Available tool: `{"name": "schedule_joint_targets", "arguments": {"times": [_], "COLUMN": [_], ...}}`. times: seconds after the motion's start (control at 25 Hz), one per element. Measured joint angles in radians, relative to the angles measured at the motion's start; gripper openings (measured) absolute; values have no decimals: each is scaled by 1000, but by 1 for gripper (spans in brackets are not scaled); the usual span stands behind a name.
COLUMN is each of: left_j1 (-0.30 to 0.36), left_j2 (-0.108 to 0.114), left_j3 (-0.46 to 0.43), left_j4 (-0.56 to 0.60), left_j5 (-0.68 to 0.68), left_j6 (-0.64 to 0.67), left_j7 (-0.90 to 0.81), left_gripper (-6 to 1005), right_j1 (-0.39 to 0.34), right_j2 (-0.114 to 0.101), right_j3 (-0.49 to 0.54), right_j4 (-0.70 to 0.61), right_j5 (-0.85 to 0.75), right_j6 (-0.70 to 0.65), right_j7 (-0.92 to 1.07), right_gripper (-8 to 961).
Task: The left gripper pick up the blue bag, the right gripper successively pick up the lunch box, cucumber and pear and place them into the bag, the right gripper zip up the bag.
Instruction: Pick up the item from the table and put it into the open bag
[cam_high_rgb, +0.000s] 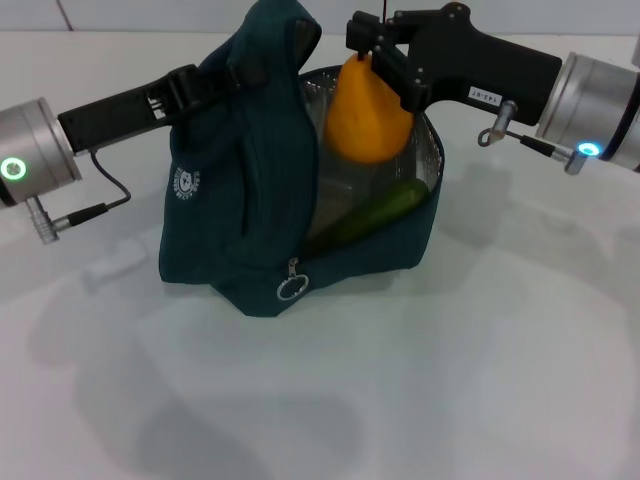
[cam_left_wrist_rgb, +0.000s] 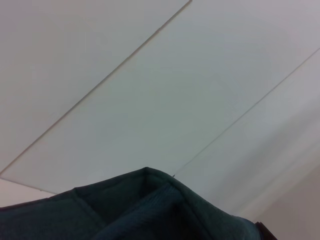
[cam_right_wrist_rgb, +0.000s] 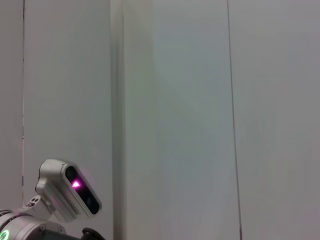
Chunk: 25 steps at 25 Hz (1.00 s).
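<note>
From the head camera I see the blue bag standing in the upper middle of the frame on the white table, its mouth open toward the right and the silver lining showing inside. The left gripper reaches in from the left edge and is clamped on the bag's upper fabric near the top left of the bag, holding that side lifted; its fingertips are buried in the cloth, so I judge the grip from the raised fabric. In the left wrist view I get only a peak of the teal bag fabric at the bottom of the picture against pale wall panels.

The right gripper comes in from the upper right and is closed around the top of the pear, which hangs over the open mouth of the bag, its lower half already below the rim line. Beneath the pear, the cucumber lies slanted inside the bag, one end resting toward the right wall. Behind it I make out a pale clear shape that I take for the lunch box, though it is hard to tell.

The ring zipper pull hangs at the bag's lower front corner, and the round white logo faces left.
</note>
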Motion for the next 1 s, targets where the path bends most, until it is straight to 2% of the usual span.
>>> {"name": "schedule_joint_targets", "arguments": {"times": [0.2,0.72,0.8,1.0], "left_j1": [12,22,22,21], "left_j2": [0,0,1,1], "left_j3": [0,0,0,0], "left_j4": [0,1,1,1], "left_j5": [-2,-3,-2,0], "left_j6": [0,2,2,2], "left_j7": [0,0,0,0], "left_gripper": [42,42,42,41], "right_j1": [-23,-15,-16,-18], "right_j2": [-5,-11,-9,-9], "right_j3": [2,-12,-8,-7], "right_j4": [-25,-29,-30,-30], "right_j5": [0,-27,-24,-21], "right_j6": [-3,-5,-6,-18], "right_j7": [12,61,63,63], "right_gripper": [33,33,113,206]}}
